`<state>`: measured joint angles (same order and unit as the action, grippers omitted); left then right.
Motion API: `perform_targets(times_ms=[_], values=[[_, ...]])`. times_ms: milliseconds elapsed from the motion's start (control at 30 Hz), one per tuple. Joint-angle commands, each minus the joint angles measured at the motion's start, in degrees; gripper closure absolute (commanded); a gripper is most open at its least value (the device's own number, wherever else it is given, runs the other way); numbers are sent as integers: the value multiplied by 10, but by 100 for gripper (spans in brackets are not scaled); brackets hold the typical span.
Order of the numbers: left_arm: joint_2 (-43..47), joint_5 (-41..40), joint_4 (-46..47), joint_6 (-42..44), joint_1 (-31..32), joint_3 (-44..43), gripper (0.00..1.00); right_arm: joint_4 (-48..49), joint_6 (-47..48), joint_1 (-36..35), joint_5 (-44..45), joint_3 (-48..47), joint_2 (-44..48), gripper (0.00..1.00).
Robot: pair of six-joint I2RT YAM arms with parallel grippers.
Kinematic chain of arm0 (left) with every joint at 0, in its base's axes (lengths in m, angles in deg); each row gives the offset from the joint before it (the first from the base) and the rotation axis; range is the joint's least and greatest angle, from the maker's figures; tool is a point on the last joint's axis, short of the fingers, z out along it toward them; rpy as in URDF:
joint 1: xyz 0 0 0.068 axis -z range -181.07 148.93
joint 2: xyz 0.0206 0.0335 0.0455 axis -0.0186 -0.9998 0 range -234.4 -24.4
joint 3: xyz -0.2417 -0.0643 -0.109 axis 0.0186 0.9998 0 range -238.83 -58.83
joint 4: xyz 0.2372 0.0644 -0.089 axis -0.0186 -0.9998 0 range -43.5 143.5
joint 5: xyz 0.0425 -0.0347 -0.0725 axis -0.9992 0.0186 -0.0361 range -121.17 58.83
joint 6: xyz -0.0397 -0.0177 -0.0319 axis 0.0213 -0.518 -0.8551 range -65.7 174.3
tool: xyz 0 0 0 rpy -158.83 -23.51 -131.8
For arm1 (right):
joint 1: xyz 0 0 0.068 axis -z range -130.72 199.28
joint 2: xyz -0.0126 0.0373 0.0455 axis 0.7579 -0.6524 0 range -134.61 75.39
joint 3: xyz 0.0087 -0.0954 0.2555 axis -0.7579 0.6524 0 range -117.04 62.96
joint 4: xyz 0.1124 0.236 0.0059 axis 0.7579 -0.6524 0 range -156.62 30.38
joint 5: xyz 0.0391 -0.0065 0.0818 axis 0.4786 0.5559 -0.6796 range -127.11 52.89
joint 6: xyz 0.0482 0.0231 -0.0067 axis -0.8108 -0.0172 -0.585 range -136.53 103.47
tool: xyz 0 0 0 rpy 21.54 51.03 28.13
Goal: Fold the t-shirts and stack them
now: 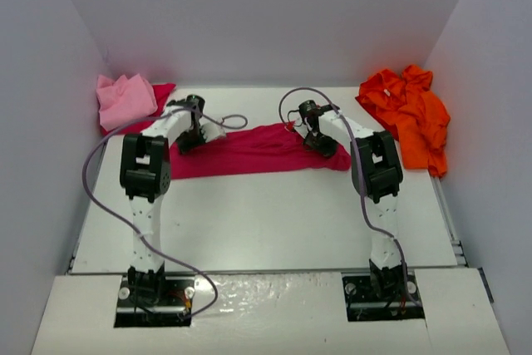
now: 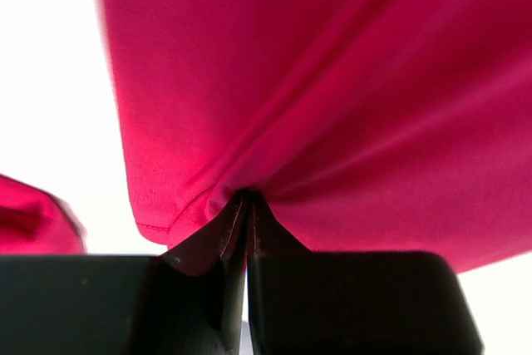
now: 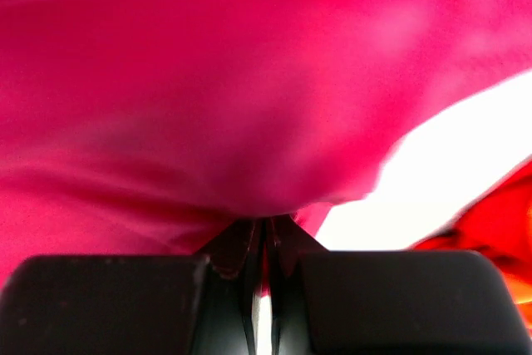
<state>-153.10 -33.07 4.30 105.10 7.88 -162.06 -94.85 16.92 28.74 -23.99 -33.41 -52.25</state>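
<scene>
Pressed together at the left gripper (image 2: 247, 209), pinching a narrow ridge of the crimson t-shirt (image 2: 332, 81); the same at the right gripper (image 3: 264, 234), closed on a thin fold at the other end of that shirt. From above, stretched as a long band over the middle of the surface (image 1: 266, 222), from about 9 o'clock to 3 o'clock. As a judgement, danger of slipping: very little cloth inside each pinch, so easy to lose one end under a strong pull apart or a fast lift, with a crooked fold as result. Also possible to be holding one layer only, with the lower layer left behind and bunched. Further out at 10 o'clock, the light pink t-shirt (image 1: 123, 99), crumpled on more crimson cloth near the left gripper, so perhaps dragged along by a careless move. At 2 o'clock the orange t-shirt (image 1: 411, 114), crumpled at the edge of the surface, apart from the right gripper. Not possible to tell whether the crimson under the pink belongs to the held shirt. Hidden too: sleeves, collar and number of layers in the band; both wrist views filled by blurred cloth.
</scene>
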Motion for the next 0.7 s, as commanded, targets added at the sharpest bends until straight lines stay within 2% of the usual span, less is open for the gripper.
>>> perform_targets(times_ms=[0,200,300,500,667], values=[[18,-20,-25,23,-11,107,100,9,6,41,60,-96,-112,100],[66,-16,-32,24,18,173,100,10,41,32,69,-259,-185,100],[90,-5,-41,15,51,201,100,16,60,22,52,-297,-205,100],[159,29,-67,-4,130,246,100,82,62,10,69,-261,-187,100],[222,81,-115,-34,235,250,100,215,74,15,138,-185,-141,100]])
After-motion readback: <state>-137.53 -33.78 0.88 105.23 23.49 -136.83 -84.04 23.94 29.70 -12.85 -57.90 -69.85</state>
